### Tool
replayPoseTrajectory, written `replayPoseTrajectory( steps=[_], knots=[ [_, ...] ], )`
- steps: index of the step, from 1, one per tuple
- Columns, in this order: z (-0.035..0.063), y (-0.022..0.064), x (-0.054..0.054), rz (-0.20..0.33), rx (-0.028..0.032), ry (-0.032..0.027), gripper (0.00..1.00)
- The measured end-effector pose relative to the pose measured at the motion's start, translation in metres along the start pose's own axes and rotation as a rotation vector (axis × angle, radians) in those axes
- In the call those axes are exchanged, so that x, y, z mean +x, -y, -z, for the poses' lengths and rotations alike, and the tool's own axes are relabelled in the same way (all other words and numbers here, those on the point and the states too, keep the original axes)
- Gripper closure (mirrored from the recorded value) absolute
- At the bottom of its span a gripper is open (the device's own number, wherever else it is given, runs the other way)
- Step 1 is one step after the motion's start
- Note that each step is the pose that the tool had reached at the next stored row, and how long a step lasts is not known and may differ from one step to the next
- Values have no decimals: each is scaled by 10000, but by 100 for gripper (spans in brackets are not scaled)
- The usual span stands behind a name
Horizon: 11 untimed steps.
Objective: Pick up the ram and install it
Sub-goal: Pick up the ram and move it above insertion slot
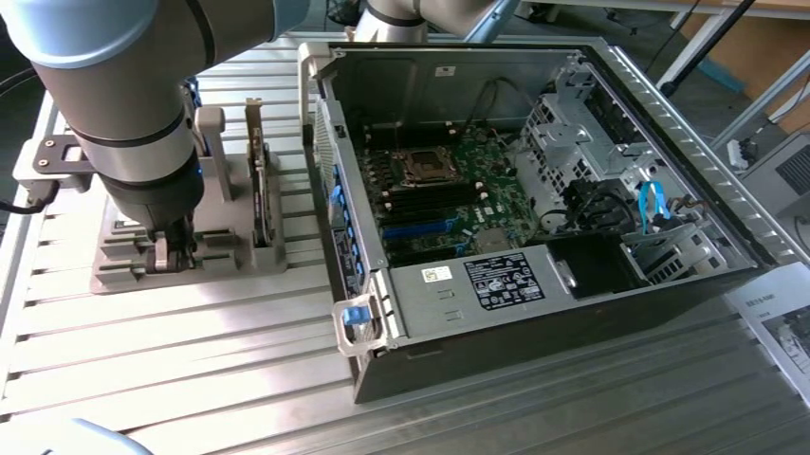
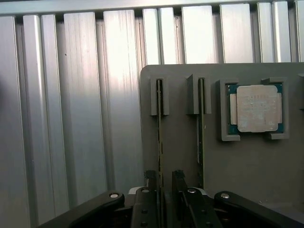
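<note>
— Gripping the ram [image 2: 160,133] yet?

— No. My gripper [image 2: 164,178] is spread, one finger on either side of it, not pinching. The ram stands on edge in its slot on the grey holder [image 2: 180,142], beside a second card [image 2: 200,133] and the processor chip [image 2: 256,108], outside the open computer case [image 1: 532,355].

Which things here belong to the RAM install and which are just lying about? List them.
Job: ram, standing in the grey holder; gripper, open astride it; computer case, open, with motherboard.
Lying about: processor chip; dark expansion card; paper sheet.
</note>
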<state>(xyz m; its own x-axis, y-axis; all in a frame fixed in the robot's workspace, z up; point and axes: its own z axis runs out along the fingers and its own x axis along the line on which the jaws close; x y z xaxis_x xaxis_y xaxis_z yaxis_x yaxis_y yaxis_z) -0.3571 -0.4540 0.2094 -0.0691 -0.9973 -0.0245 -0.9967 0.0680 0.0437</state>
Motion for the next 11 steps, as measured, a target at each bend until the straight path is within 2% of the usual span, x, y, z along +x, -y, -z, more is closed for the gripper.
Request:
replayPoseTrajectory(
  steps=[11],
  knots=[
    [0,0,0,-1,0,-1,73]
  ],
)
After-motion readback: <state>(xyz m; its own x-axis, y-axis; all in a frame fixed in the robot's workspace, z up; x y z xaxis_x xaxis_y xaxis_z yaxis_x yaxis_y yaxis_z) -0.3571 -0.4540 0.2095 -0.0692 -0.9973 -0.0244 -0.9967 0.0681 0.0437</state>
